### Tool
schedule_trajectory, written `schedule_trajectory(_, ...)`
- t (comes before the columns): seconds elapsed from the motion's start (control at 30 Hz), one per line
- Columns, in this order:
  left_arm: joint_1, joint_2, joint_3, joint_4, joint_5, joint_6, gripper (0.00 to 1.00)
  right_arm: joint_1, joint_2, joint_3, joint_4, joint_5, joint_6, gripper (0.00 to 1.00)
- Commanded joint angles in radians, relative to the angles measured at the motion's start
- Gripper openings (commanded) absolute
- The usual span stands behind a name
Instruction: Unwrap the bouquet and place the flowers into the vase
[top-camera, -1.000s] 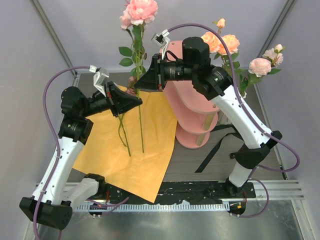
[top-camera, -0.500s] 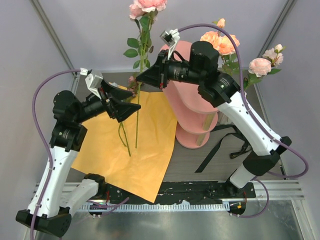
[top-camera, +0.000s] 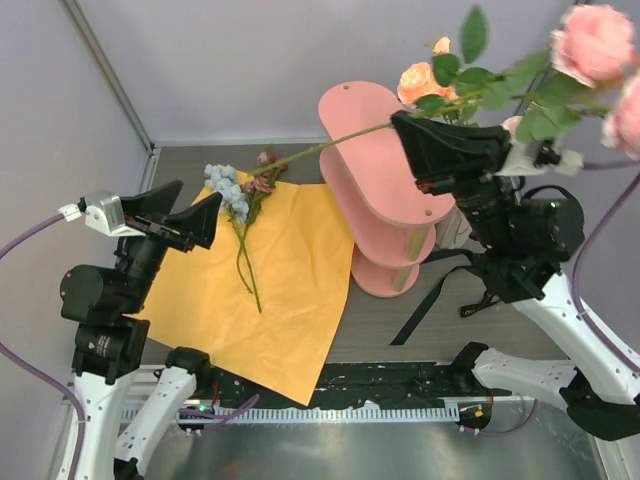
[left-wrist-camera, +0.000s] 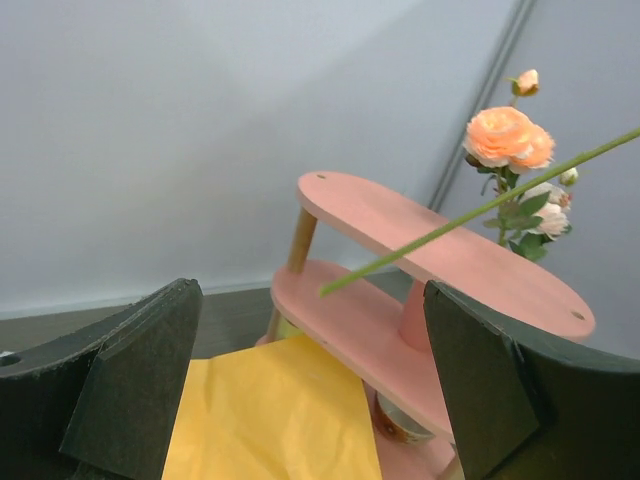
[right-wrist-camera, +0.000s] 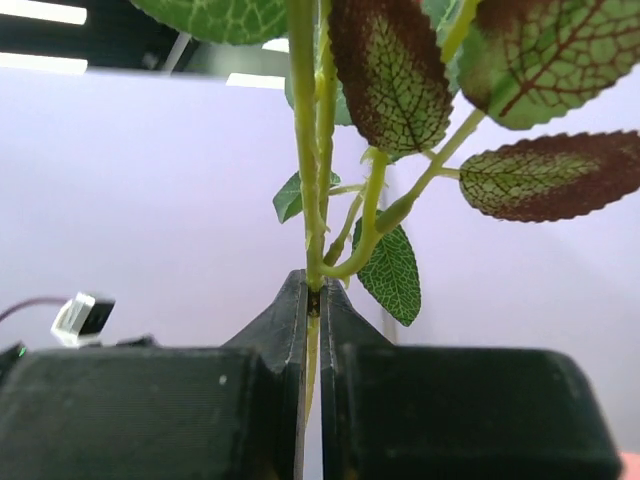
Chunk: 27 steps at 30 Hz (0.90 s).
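Seen from above, the right gripper (top-camera: 398, 120) is clamped on one long-stemmed pink rose (top-camera: 595, 40), held above the three-tier pink shelf (top-camera: 375, 170). The stem's long axis runs slantwise, with the cut end pointing down-left toward the orange paper (top-camera: 280, 300) and the bloom up-right; a second pink bloom shows at the right edge. The paper lies spread flat on the surface (top-camera: 370, 325) and carries two sprigs, one pale blue (top-camera: 228, 188) and one mauve (top-camera: 262, 184), their heads at the far edge and their stems pointing toward the arms. The left gripper (top-camera: 200, 195) hovers over the paper's left part, jaws wide apart and empty. One black ribbon (top-camera: 440, 290) lies right of the shelf, and two peach roses (top-camera: 420, 80) rise behind it. From the left wrist, both fingers (left-wrist-camera: 130, 390) stand far apart with nothing between them; the rose's green stem (left-wrist-camera: 480, 210) crosses above the shelf's top tier (left-wrist-camera: 450, 260), rising rightward. From the right wrist, the fingers (right-wrist-camera: 290, 340) are pressed shut on the stem (right-wrist-camera: 305, 150), which stands upright there, with leaves branching above.
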<state>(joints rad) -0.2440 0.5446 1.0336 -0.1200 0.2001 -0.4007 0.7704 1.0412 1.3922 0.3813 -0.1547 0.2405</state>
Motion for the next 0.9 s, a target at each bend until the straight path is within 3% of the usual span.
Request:
schedule_trajectory(0.0,-0.005,0.011,-0.006,0.006,-0.142,0.025,0.97,0.003,-0.101,-0.116,0.415,0.243,-0.147,0.01)
schedule_trajectory(0.3,-0.003,0.055,-0.03,0.028,-0.087,-0.003,0.96,0.004,-0.272,-0.246,0.571,0.519,-0.521,0.01)
schedule_trajectory(0.6,-0.005,0.081,-0.064,0.071,-0.051,-0.036,0.96,0.004,-0.369,-0.223,0.602,0.567,-0.842,0.01)
schedule_trajectory(0.7,-0.005,0.083,-0.069,0.072,-0.044,-0.041,0.96,0.003,-0.409,-0.179,0.55,0.589,-0.889,0.01)
schedule_trajectory(0.73,-0.003,0.083,-0.072,0.074,-0.041,-0.043,0.96,0.003,-0.415,-0.155,0.46,0.61,-0.903,0.01)
schedule_trajectory(0.8,-0.003,0.081,-0.073,0.077,-0.041,-0.044,0.96,0.003,-0.406,-0.051,0.36,0.734,-0.915,0.01)
schedule_trajectory(0.87,-0.005,0.087,-0.075,0.075,-0.036,-0.047,0.96,0.003,-0.356,0.051,0.127,0.891,-0.922,0.01)
